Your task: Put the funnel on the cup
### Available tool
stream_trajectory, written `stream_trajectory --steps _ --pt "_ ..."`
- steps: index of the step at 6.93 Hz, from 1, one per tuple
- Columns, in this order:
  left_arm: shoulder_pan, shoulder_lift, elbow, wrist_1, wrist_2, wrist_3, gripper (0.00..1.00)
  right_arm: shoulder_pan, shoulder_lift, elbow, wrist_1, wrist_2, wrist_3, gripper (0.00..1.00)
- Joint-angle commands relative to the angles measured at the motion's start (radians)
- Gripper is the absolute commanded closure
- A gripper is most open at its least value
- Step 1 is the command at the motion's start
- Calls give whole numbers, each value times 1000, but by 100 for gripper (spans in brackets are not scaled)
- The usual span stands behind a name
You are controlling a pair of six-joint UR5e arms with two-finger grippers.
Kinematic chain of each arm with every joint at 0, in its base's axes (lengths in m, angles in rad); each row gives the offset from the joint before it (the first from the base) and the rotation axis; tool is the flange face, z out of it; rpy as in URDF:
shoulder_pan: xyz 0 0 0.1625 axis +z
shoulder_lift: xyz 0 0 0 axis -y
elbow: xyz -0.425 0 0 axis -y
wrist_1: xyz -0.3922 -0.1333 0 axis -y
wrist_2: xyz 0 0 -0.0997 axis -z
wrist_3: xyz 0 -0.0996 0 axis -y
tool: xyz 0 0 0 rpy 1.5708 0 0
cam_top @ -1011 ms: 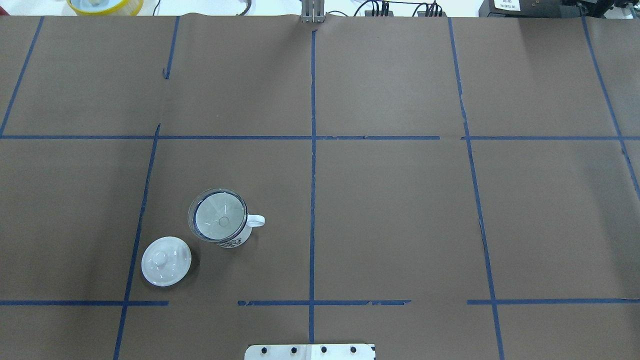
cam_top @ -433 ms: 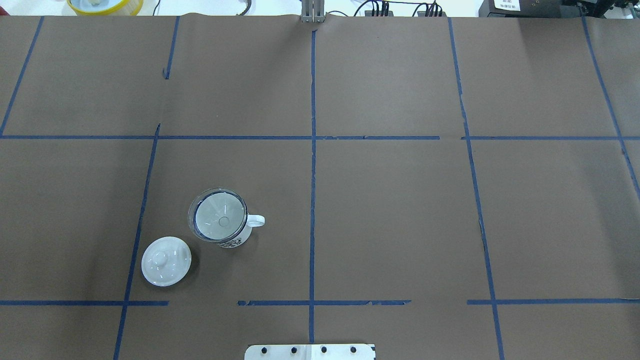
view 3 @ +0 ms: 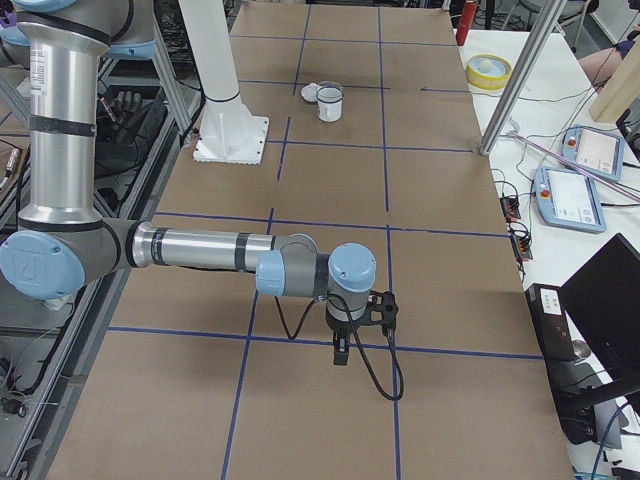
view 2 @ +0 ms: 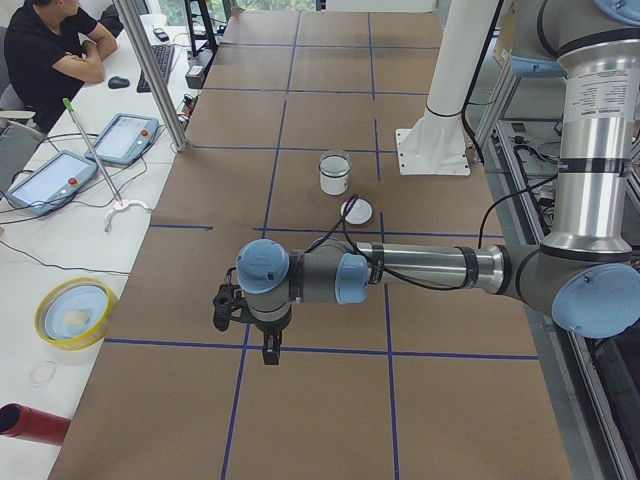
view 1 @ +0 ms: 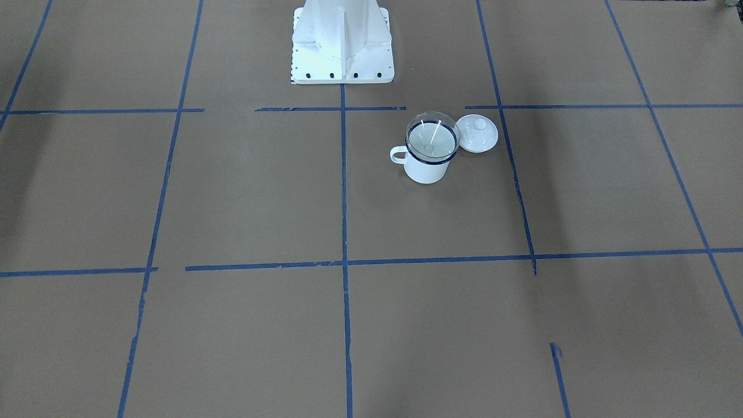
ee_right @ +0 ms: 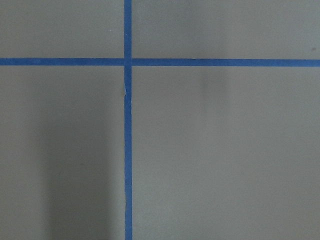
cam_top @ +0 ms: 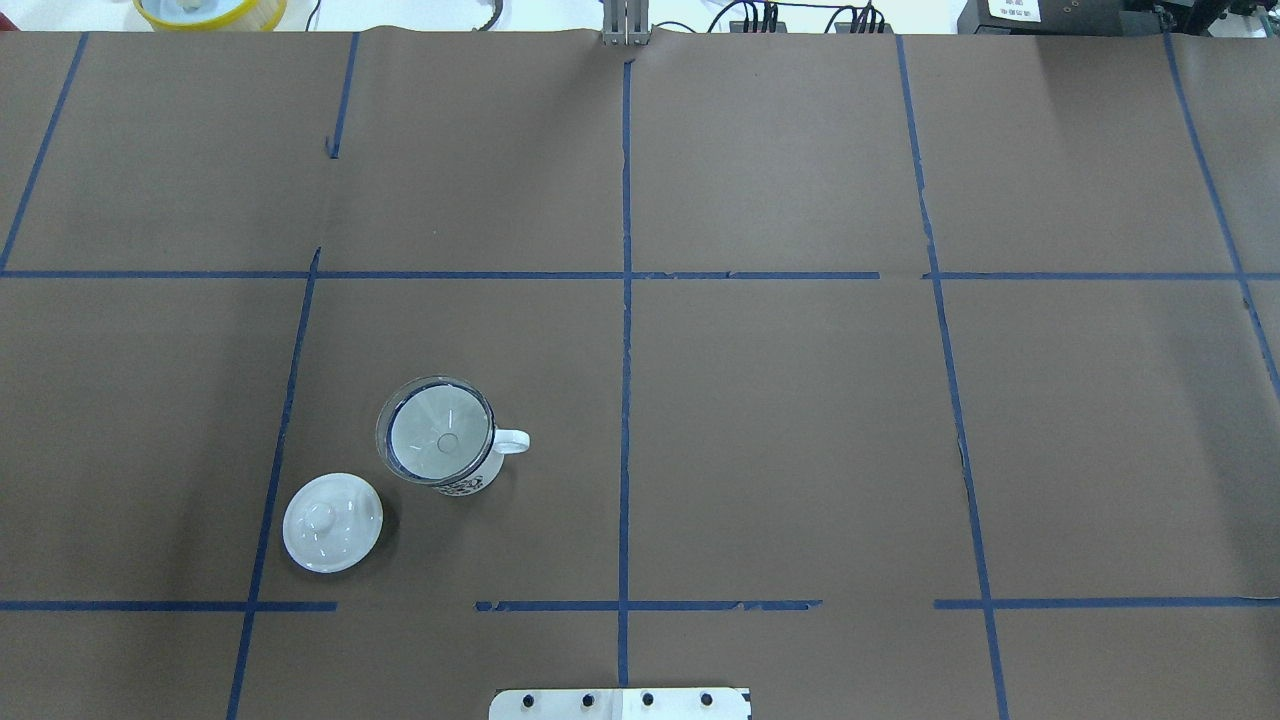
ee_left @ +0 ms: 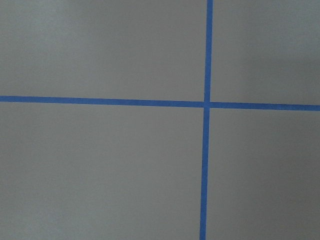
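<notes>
The clear funnel (cam_top: 437, 430) sits mouth up in the white blue-rimmed cup (cam_top: 470, 485), whose handle points to the view's right. Both also show in the front view, funnel (view 1: 432, 136) on cup (view 1: 426, 171). No gripper is near them. My left gripper (view 2: 268, 352) shows only in the exterior left view, pointing down over the table's left end. My right gripper (view 3: 340, 356) shows only in the exterior right view, pointing down over the right end. I cannot tell whether either is open or shut. Both wrist views show only brown paper and blue tape.
A white domed lid (cam_top: 332, 522) with a knob lies on the table beside the cup. The robot's white pedestal (view 1: 341, 40) stands at the near edge. A yellow-rimmed bowl (cam_top: 210, 10) and cables lie beyond the far edge. An operator and tablets (view 2: 125, 138) are at a side table.
</notes>
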Motion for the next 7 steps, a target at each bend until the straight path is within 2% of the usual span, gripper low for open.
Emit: stream_trajectory --steps 1,4,6,7 --pt "19 -2 3 1 14 42 0 0 0 0 0 0 0 0" --pt "47 1 32 5 23 78 0 0 0 1 0 0 0 0" --pt "47 3 28 100 23 190 0 0 0 0 0 0 0 0" --pt "47 -2 22 110 14 181 0 0 0 1 0 0 0 0"
